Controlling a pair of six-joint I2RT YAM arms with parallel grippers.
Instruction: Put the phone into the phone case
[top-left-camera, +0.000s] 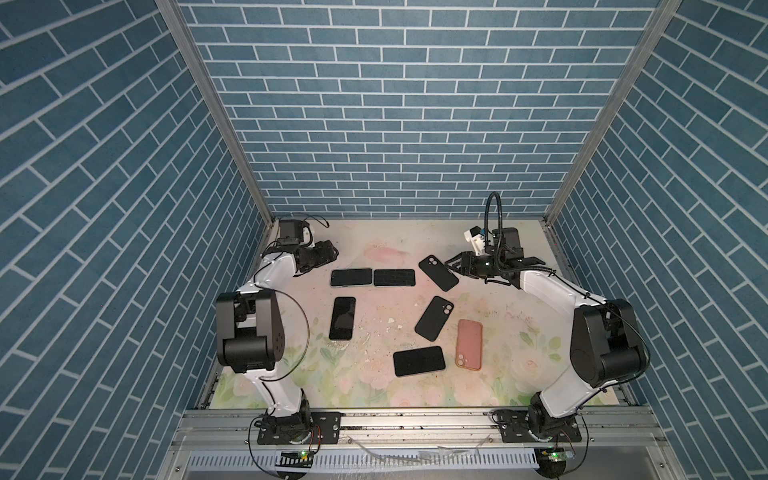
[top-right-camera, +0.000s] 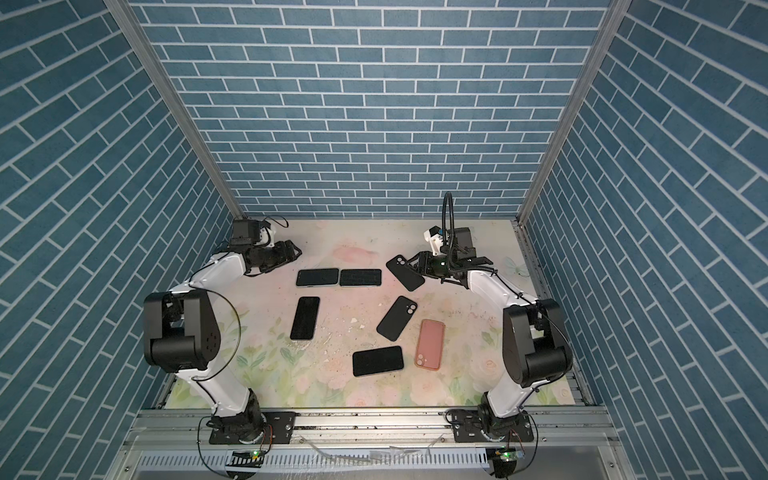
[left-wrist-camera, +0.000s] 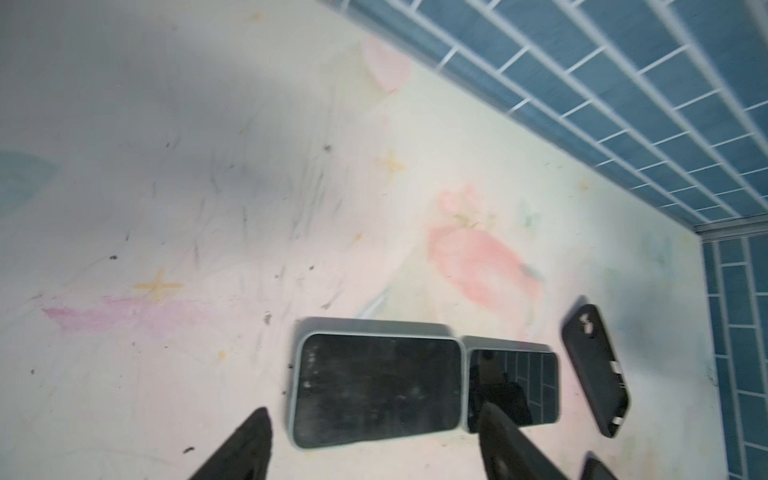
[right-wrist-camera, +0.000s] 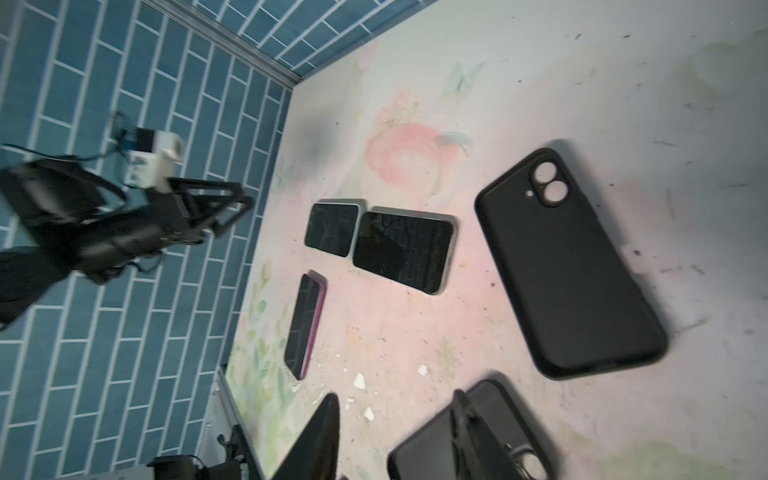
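Two matching arms are recorded. The white-shelled left arm and white-shelled right arm are built of glossy moulded links with bulky matte-black elbow housings. Flat black base plates are fastened with silver screws. Thin black cables are looped alongside. A black gooseneck hose is noted at the right wrist. The black left gripper and black right gripper are fitted with tapered fingers.

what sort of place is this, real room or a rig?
Likely a staged robot test cell, not a real room: printed brick panels on aluminium posts, left arm and right arm bolted to a front rail, phones and black and pink cases on a floral mat.
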